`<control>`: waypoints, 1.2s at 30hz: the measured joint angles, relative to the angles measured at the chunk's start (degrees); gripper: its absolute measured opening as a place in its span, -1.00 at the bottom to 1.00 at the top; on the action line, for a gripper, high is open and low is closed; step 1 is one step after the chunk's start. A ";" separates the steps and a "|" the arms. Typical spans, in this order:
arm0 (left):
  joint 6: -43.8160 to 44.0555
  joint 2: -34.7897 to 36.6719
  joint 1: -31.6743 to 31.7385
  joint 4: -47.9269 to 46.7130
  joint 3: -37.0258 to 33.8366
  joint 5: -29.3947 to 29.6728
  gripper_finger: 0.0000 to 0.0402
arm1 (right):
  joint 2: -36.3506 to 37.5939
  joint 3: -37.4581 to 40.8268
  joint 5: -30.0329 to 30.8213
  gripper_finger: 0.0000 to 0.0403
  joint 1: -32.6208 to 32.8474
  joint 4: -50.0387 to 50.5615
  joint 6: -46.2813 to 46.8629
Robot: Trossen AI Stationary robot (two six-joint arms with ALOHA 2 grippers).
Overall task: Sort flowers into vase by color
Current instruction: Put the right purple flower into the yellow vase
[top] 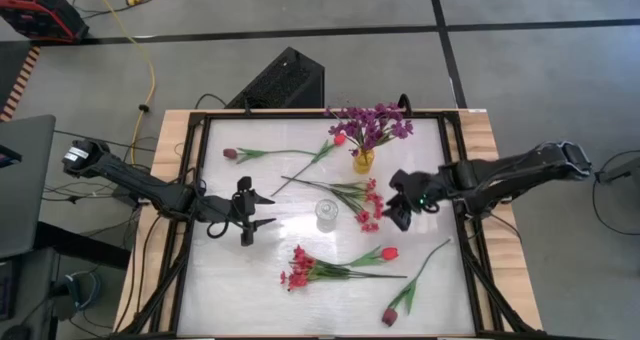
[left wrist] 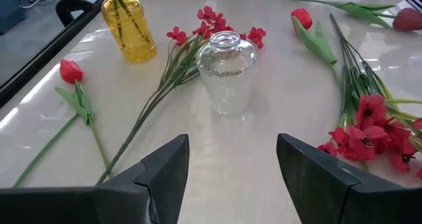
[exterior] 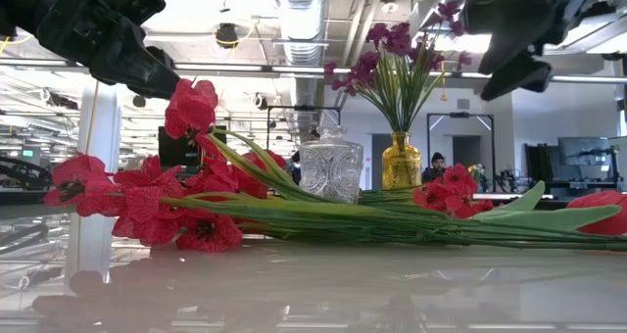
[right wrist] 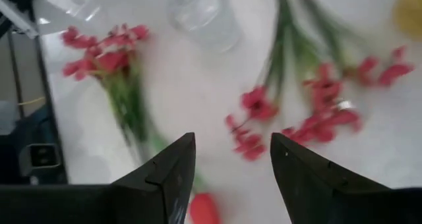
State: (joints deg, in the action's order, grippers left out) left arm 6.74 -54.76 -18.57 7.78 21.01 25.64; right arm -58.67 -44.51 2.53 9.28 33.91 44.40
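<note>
Bare table (top: 250,280) lies open before the left pincer (top: 262,211); the clear vase (top: 327,213) and red sprays (top: 368,205) block the middle.

I count four red tulips (top: 389,253) and two red sprays (top: 297,269) lying loose, one purple bunch (top: 372,126) in one yellow vase (top: 363,161), and one clear vase (top: 326,213).

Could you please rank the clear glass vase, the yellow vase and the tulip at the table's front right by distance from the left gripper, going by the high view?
From the left gripper:
1. Clear glass vase, table centre.
2. Yellow vase, toward the back, holding purple flowers.
3. Tulip, front right.
</note>
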 joint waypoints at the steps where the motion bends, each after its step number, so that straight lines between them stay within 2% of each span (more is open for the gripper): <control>1: 0.00 0.02 0.00 -0.15 0.00 0.27 0.09 | -0.48 0.00 0.58 0.07 1.69 -0.47 1.34; 9: -3.90 0.02 0.02 -0.58 0.01 1.08 0.09 | -8.43 0.00 3.78 -0.03 12.06 -6.17 7.26; 12: -7.51 0.02 0.28 -0.61 0.00 4.97 0.07 | -12.22 0.00 3.74 -0.06 13.93 -8.58 7.26; 15: -8.62 0.02 3.56 -0.62 0.01 10.68 0.01 | -15.14 0.00 3.34 -0.08 14.88 -11.98 8.10; 17: -8.63 0.02 7.87 -0.94 0.00 10.87 -0.03 | -16.45 0.00 2.23 -0.10 15.12 -14.20 8.29; 22: -7.43 0.02 20.90 -2.08 0.01 -3.52 -0.08 | -17.60 0.00 -3.48 -0.13 15.56 -16.41 7.79; 26: -6.93 0.02 26.34 -1.08 0.01 -13.73 -0.09 | -17.58 0.00 -5.75 -0.15 17.26 -16.21 0.69; 31: -7.15 0.02 27.29 0.86 0.01 -16.30 -0.09 | -17.55 -0.01 -10.53 -0.17 21.26 -15.39 -10.90; 36: -7.56 0.02 27.23 1.59 0.01 -16.34 -0.09 | -17.55 -0.04 -9.89 -0.18 25.61 -10.29 -15.36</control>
State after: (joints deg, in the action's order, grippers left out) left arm -0.82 -54.74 8.67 9.37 21.02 9.30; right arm -76.23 -44.56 -7.36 34.88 23.62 29.04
